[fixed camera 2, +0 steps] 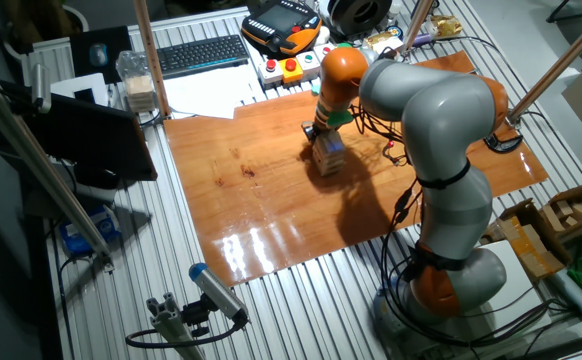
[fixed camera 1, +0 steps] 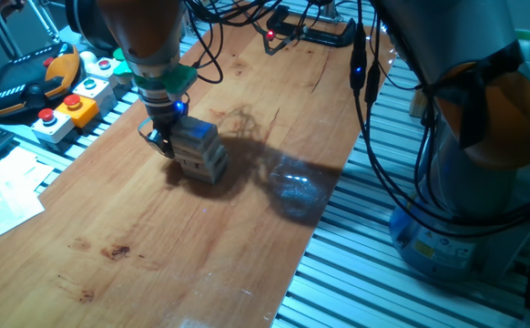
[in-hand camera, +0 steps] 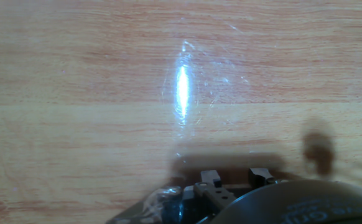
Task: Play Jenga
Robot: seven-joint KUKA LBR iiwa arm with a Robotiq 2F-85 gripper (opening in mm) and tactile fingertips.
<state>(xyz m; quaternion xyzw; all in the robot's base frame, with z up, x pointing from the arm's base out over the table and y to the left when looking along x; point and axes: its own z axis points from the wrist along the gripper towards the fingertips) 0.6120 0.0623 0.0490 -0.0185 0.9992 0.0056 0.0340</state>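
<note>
While the gripper (fixed camera 1: 160, 138) hangs low over the wooden board (fixed camera 1: 156, 246), its fingers reach down at the left side of the Jenga tower (fixed camera 1: 198, 148), right against the blocks; I cannot tell if the fingers are spread or pressed on a block. The tower stands near the middle of the board, just in front of the gripper, and it is a small stack of pale wood blocks in crosswise layers, looking grey in the arm's shadow. Farther back, coloured push-button boxes (fixed camera 1: 74, 107) lie beside the board's edge.
</note>
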